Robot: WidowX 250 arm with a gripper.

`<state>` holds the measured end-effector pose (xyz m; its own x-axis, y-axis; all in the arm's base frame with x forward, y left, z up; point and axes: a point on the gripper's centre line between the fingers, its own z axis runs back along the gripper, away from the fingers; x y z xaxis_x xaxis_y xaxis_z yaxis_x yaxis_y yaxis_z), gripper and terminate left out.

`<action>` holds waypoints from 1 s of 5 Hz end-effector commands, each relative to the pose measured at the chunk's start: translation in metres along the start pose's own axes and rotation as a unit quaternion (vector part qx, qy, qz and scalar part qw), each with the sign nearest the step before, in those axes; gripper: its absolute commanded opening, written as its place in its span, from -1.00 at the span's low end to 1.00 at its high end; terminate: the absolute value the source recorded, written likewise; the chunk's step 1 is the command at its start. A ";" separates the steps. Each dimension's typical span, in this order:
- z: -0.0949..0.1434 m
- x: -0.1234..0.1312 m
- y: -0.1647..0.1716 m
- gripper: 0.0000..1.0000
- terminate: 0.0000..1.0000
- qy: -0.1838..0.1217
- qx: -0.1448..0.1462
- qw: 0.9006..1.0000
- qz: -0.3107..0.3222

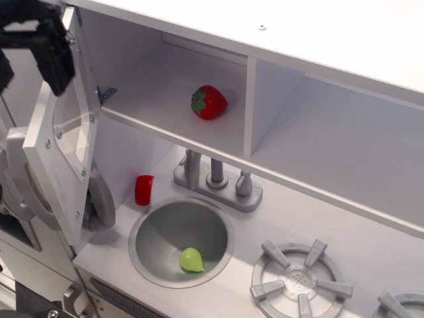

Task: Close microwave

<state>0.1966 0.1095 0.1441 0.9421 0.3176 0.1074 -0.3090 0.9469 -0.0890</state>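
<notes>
The microwave [165, 93] is the left white cubby of the toy kitchen, and it stands open. Its hinged door [63, 149] with the clear window swings out to the left, edge-on to me. The tall grey handle [18, 175] is on the door's outer side. A red strawberry [209, 102] lies inside the cubby. My black gripper [30, 63] is at the top left, by the door's upper outer corner. One finger [56, 59] is against the door's top edge and the other is at the picture's left border. The jaws stand apart and empty.
A doorless white shelf bay [331, 139] is to the right of the cubby. Below are a grey faucet [215, 177], a round sink [182, 240] with a green pear [191, 260], a red piece [144, 189] by the wall, and grey burners [299, 281].
</notes>
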 end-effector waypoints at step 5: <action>0.020 0.003 -0.141 1.00 -1.00 0.003 -0.103 0.994 0.033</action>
<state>0.2358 -0.0270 0.1643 0.9301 0.3646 0.0447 -0.3371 0.8956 -0.2901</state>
